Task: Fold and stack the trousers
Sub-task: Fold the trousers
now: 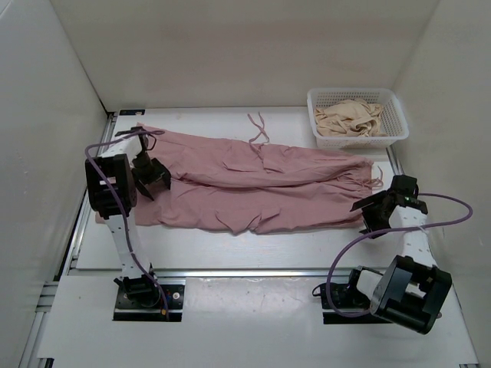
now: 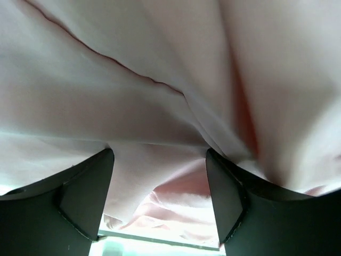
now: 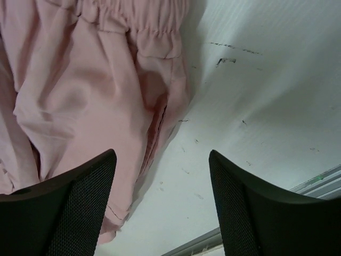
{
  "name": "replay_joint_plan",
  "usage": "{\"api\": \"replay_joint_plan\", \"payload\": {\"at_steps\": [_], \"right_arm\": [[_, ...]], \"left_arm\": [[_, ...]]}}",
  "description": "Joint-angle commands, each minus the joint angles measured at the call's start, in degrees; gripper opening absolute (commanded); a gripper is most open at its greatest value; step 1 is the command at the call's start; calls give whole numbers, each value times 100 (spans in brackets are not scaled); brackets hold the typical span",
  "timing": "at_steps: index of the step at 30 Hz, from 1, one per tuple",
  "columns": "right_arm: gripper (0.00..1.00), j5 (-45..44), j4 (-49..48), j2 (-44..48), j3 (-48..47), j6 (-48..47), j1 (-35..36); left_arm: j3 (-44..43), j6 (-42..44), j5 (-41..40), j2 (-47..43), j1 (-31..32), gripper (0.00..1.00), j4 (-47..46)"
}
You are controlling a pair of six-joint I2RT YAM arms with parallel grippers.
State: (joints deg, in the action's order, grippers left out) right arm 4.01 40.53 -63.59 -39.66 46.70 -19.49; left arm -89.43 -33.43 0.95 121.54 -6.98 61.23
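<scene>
The dusty-pink trousers lie flat and lengthwise across the white table, their thin, soft cloth creased into long shallow folds. The legs run towards the left and the gathered, elasticated waistband sits at the right end. Thin drawstrings trail loose on the table at the far edge.

The left gripper sits low over the left end of the garment. In its wrist view the dark fingers stand wide apart, with pink fabric filling the frame and a bunched fold lying in the gap — not pinched.

The right gripper hangs just beside the waistband end. Its mesh-textured fingers are spread wide with nothing between them — one over the cloth's edge, the other over the bare, lightly scuffed tabletop.

At the far right corner, a white latticed plastic basket holds a crumpled beige garment.
</scene>
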Motion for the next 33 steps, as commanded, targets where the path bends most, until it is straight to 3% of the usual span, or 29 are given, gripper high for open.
{"api": "replay_joint_plan", "payload": {"at_steps": [1,11,19,20,21,25,27,28,30,32,33], "right_arm": [[75,-278,-10,-293,-182,191,-20],[48,-216,-924,-1295,-306,191,-20],[1,-392,-1074,-1946,-780,138,-20],[0,-392,-1074,-1894,-780,138,-20],[0,-392,-1074,-1807,-702,138,-20],[2,-445,-1021,-1473,-456,-3,-20],[9,-445,-1021,-1393,-403,-116,-20],[20,-393,-969,-1314,-350,-117,-20],[30,-392,-968,-1244,-349,-169,-20],[43,-331,-968,-1174,-297,-170,-20],[44,-331,-968,-1121,-297,-170,-20]], "left_arm": [[-583,12,36,423,249,81,-244],[-2147,117,98,1240,566,80,214],[-3379,346,28,1348,566,83,820],[-3301,398,28,1181,488,85,820],[-3213,399,28,997,435,98,820],[-2362,451,28,-109,-232,100,574],[-1644,504,81,-357,-803,98,373],[-1404,504,81,-524,-987,96,233],[-756,556,299,-596,-1452,90,56],[-445,557,300,-666,-1656,90,-76],[-340,557,300,-666,-1727,90,-155]]}}
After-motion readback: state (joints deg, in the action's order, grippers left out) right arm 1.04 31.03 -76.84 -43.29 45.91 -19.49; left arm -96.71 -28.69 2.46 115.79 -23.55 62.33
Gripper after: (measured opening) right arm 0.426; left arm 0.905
